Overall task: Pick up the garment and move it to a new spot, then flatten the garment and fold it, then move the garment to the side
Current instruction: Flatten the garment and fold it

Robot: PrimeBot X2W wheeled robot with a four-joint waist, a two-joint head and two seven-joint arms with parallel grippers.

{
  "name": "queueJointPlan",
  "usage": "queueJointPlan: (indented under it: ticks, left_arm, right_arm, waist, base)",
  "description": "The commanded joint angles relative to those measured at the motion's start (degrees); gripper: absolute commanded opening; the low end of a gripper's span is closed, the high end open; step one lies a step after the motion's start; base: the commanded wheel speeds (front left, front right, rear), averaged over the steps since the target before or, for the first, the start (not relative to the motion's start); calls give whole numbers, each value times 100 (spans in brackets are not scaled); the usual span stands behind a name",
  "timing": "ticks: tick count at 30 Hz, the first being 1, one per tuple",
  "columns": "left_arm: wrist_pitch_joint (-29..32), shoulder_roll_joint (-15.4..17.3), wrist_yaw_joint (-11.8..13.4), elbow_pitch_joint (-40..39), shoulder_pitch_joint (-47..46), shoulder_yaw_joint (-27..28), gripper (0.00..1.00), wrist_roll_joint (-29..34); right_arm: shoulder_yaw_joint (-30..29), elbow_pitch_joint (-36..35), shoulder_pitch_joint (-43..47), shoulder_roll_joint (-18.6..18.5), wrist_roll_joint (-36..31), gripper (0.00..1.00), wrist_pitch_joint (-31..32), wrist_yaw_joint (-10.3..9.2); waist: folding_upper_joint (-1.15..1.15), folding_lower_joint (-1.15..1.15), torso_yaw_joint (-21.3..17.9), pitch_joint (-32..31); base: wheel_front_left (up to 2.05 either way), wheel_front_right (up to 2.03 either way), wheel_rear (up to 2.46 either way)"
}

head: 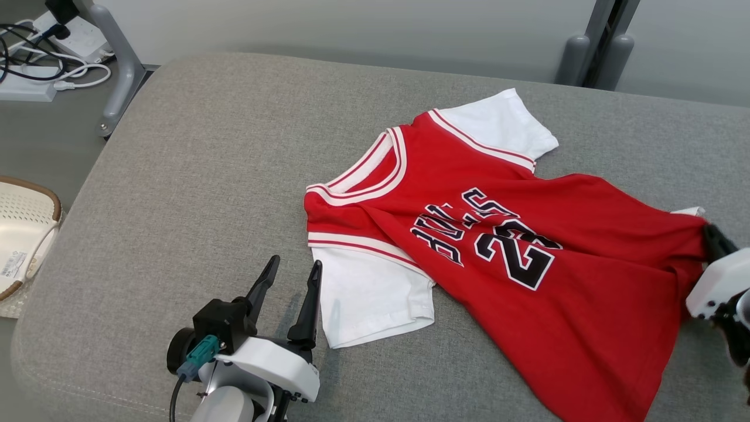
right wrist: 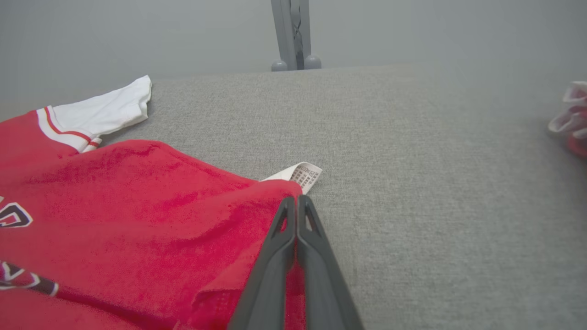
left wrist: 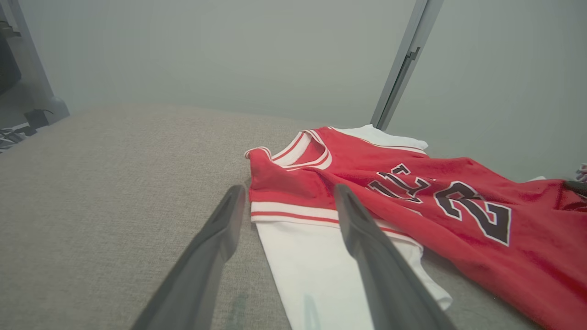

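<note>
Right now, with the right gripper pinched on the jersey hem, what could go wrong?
1. The right gripper holds only the hem corner of the jersey, beside the care label; the fabric could slip out under a pull.
2. The left gripper is open beside the white sleeve, gripping nothing, so a one-sided pull would likely drag and bunch the cloth.

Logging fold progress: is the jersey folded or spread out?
Spread, not folded: the jersey lies face-up, both white sleeves and the number showing.
</note>
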Motion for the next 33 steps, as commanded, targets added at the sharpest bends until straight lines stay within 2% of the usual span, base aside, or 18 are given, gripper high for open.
queueJointPlan:
  ticks: [1,8,15,21,22,23,28,33]
  left_arm:
    - [-17,27,20,-10,-87,-1,100,-45]
    - [-17,26,37,-69,-200,-124,100,-116]
    - [-17,25,110,-199,-359,-381,100,-244]
    - [-17,24,210,-322,-469,-599,100,-400]
    - [-17,23,232,-334,-481,-634,100,-416]
    - [-17,23,240,-347,-500,-663,100,-430]
    - [-17,25,317,-366,-554,-744,100,-497]
    - [-17,26,308,-304,-551,-675,100,-422]
  right_arm:
    - [58,10,-153,-114,-40,0,-74,-2]
    - [613,5,-1033,-758,-588,0,-116,-2]
    - [1080,189,-2183,-1488,-1121,0,-60,-2]
    - [1496,502,-2790,-1791,-1369,0,186,-2]
    - [1555,559,-2860,-1823,-1403,27,196,-2]
    - [1589,612,-2909,-1807,-1379,100,205,-2]
    - [1751,784,-2931,-1615,-1223,100,90,-2]
    - [1924,831,-2688,-1367,-1005,100,-128,-2]
  waist:
    - [0,0,-2,10]
    - [0,0,75,184]
    - [0,0,350,562]
    - [0,0,599,847]
    - [0,0,628,882]
    - [0,0,651,910]
    - [0,0,662,938]
    - [0,0,487,731]
  base:
    - [0,0,0]
    - [0,0,0]
    - [0,0,0]
    - [0,0,0]
    - [0,0,0]
    - [0,0,0]
    - [0,0,0]
    - [0,0,0]
